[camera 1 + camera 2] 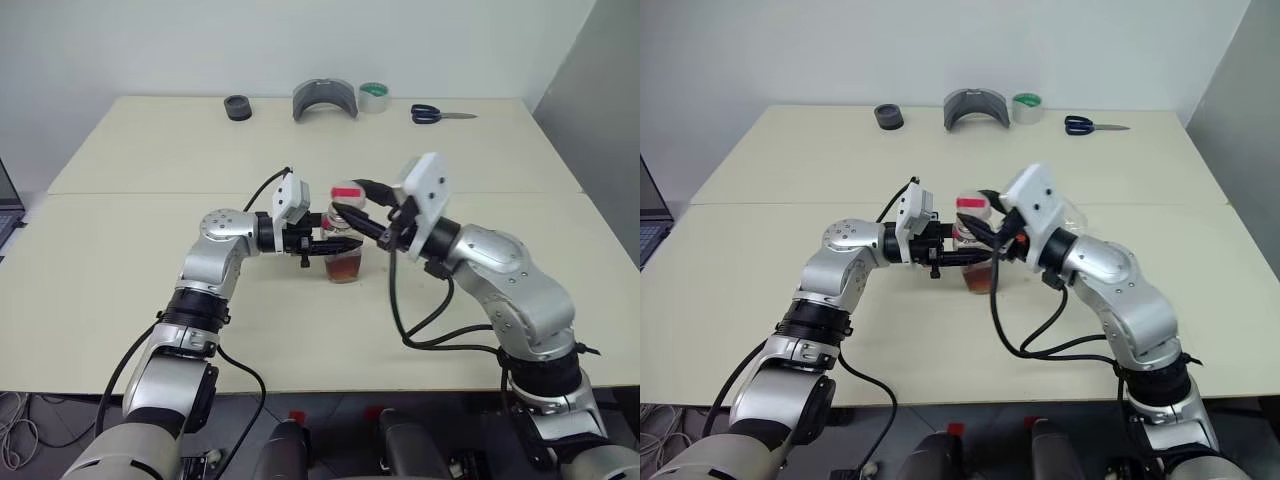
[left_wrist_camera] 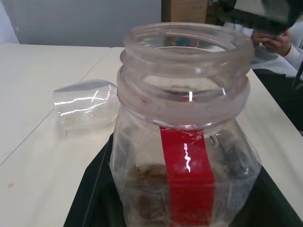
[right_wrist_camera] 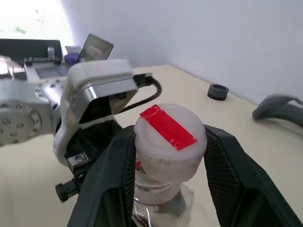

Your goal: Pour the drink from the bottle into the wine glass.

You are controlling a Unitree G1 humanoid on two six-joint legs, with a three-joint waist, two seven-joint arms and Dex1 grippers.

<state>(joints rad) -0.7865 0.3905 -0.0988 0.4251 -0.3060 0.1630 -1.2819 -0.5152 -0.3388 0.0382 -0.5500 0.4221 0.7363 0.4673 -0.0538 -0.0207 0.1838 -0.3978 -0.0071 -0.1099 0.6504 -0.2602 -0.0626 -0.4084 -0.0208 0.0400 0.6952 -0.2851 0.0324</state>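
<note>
Now your left gripper (image 1: 340, 243) is clamped on the bottle (image 2: 184, 156) — your right gripper (image 3: 166, 156) pinches its cap (image 3: 169, 137) between its jaws.

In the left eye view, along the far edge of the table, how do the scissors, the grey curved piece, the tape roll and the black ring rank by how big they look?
Largest to smallest as they look:
1. grey curved piece
2. scissors, long but thin
3. tape roll and black ring, too alike to separate.
All lie about equally far from the camera, so the order is fairly trustworthy.
</note>
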